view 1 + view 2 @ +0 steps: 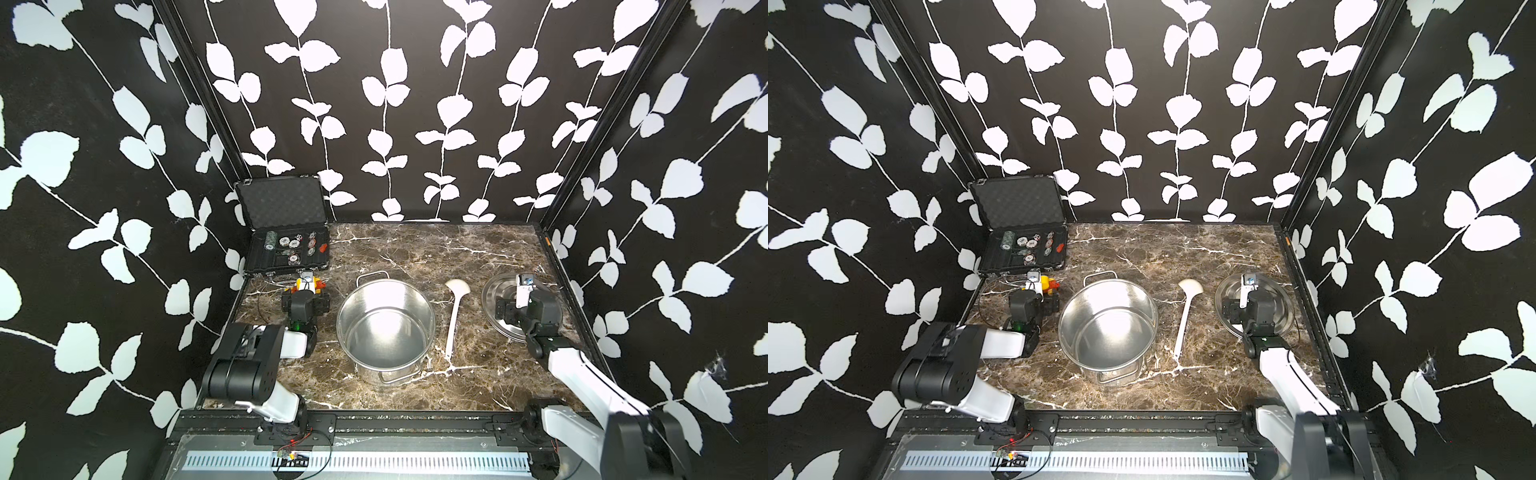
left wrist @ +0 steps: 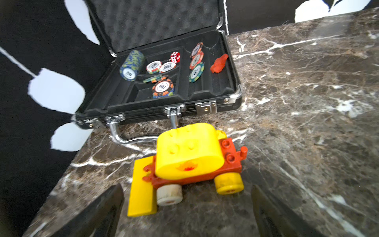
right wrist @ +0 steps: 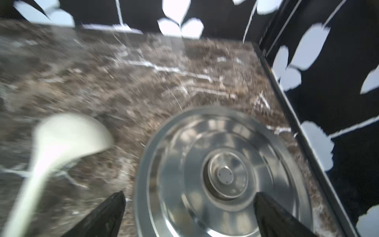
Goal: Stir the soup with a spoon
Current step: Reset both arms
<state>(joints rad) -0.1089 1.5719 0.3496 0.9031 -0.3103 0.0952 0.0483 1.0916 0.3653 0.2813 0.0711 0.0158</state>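
Right tool [image 3: 188, 194] is spread wide and empty, hanging over the steel lid [image 1: 494, 291]. That lid's parked on the table [image 1: 415, 249], I'd guess so the pot [image 1: 428, 328] is open for stirring. Spoon [image 1: 454, 316] lies flat at the lid's 9 o'clock, between lid and pot, long axis 12-to-6, bowl at 12. Left tool [image 2: 187, 186] is wide too, by a toy car [image 2: 190, 162].

Walls [image 1: 395, 124]: black, white leaf-and-vine print. Table [image 1: 478, 257], lower centre: brown marble, white veins. Spoon [image 1: 454, 319]: white. Pot [image 1: 386, 328] and lid [image 1: 496, 286], centre and right: bare silver steel. Toy [image 2: 190, 156]: yellow on red. Case [image 1: 282, 208], left: black.
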